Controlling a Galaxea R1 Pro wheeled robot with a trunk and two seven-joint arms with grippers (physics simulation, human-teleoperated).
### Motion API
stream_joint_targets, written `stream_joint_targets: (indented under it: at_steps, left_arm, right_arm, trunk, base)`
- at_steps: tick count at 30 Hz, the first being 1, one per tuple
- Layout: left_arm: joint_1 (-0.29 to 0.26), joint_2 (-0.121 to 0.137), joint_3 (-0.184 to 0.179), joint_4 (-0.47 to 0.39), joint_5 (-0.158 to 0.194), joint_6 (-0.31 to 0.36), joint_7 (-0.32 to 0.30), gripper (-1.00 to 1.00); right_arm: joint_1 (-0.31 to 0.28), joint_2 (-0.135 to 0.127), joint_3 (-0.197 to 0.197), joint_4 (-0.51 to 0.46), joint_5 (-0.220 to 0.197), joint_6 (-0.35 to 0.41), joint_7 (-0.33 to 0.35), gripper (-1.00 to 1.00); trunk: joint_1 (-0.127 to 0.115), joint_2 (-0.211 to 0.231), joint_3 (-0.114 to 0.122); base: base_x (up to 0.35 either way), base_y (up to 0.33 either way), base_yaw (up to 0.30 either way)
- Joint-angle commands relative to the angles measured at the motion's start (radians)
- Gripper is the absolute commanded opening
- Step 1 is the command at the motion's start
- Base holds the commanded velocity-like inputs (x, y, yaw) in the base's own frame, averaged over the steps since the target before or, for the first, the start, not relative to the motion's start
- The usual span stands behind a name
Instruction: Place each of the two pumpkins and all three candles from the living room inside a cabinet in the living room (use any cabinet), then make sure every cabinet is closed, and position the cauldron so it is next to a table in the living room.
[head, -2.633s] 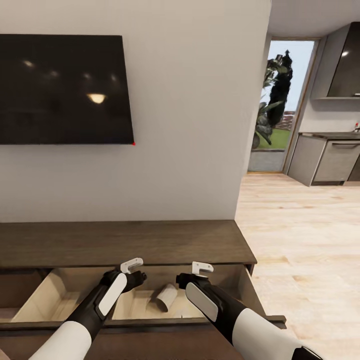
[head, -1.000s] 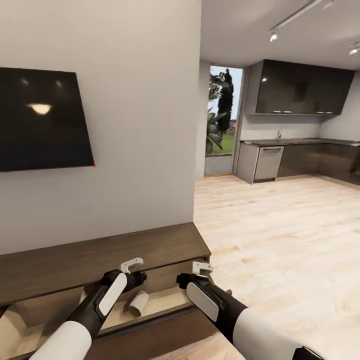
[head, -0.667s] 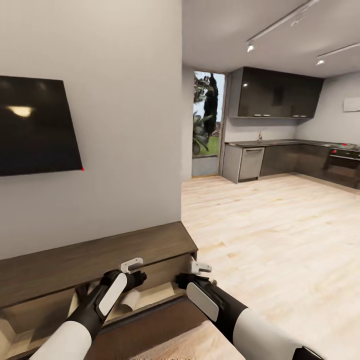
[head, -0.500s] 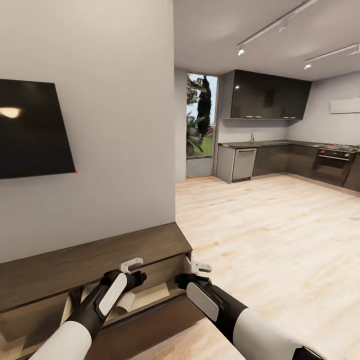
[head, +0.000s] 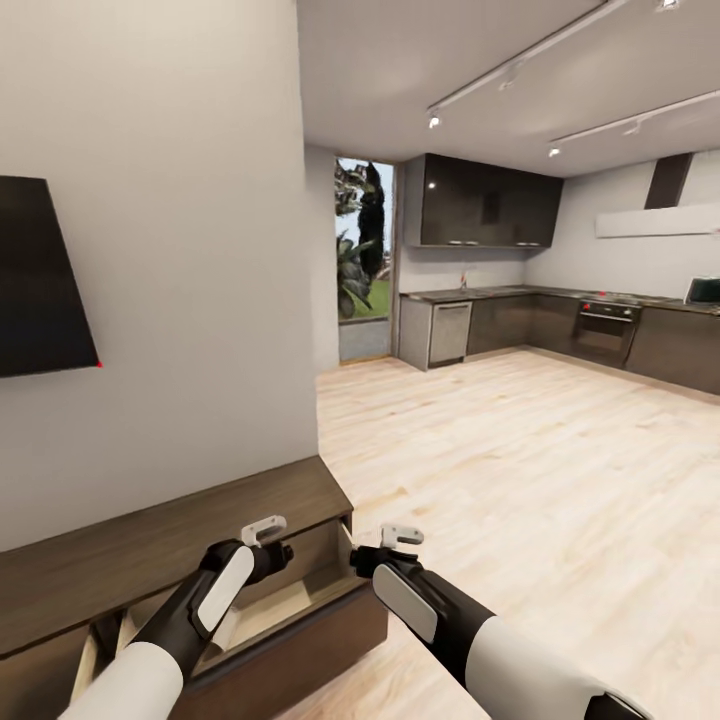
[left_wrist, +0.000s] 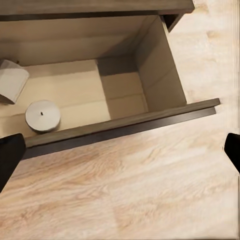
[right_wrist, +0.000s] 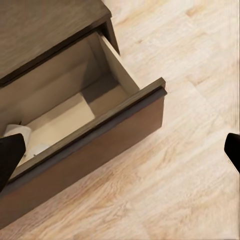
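The dark-brown cabinet (head: 170, 552) stands low at the left against the wall, its end drawer (head: 300, 635) pulled out. In the left wrist view the drawer (left_wrist: 155, 75) holds two candles: one upright (left_wrist: 43, 115), one lying on its side (left_wrist: 12, 84). A pale candle (right_wrist: 19, 131) also peeks from the drawer (right_wrist: 90, 165) in the right wrist view. My left gripper (head: 280, 555) (left_wrist: 120, 152) and right gripper (head: 362, 560) (right_wrist: 121, 152) hover above the drawer front, both open and holding nothing. The pumpkins, cauldron and table are out of view.
A black TV (head: 40, 285) hangs on the white wall above the cabinet. Light wood floor (head: 520, 470) stretches right toward a kitchen with dark cupboards (head: 485, 205) and a glass door (head: 362, 260).
The camera has swung right, so the cabinet and TV have slid toward the left of the picture and the kitchen has come into view. Both arms keep the same pose.
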Motion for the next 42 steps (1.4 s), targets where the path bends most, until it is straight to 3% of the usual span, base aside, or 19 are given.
stream_joint_targets:
  at_steps: [1, 14, 31, 38, 42]
  left_arm:
    - [0.0, 0.001, -0.003, -0.002, 0.01, 0.002, 0.01, 1.0]
    - [0.0, 0.0, -0.003, -0.002, 0.01, 0.002, 0.01, 1.0]
    - [0.0, 0.001, -0.003, -0.002, 0.011, 0.002, 0.01, 1.0]
    - [0.0, 0.0, -0.003, -0.003, 0.011, 0.002, 0.01, 1.0]
    - [0.0, 0.001, -0.003, -0.003, 0.01, 0.002, 0.01, 1.0]
  right_arm:
    - [-0.002, 0.0, 0.004, -0.001, -0.004, 0.003, -0.006, 1.0]
    - [-0.001, -0.002, 0.002, 0.001, -0.005, 0.002, -0.006, 1.0]
    - [-0.001, 0.0, -0.001, 0.002, -0.007, 0.012, -0.006, 1.0]
    - [-0.001, -0.001, -0.02, 0.003, -0.068, 0.014, -0.002, 1.0]
    - [-0.001, -0.002, -0.021, 0.003, -0.075, 0.014, -0.002, 1.0]
  trunk:
    - [-0.004, 0.007, 0.003]
    - [-0.054, 0.098, 0.058]
    - [-0.054, 0.098, 0.071]
    - [-0.054, 0.098, 0.067]
    - [-0.054, 0.098, 0.065]
  base:
    - [0.0, 0.0, -0.241]
    - [0.0, 0.0, -0.241]
    - [0.0, 0.0, -0.192]
    - [0.0, 0.0, -0.243]
    - [0.0, 0.0, -0.261]
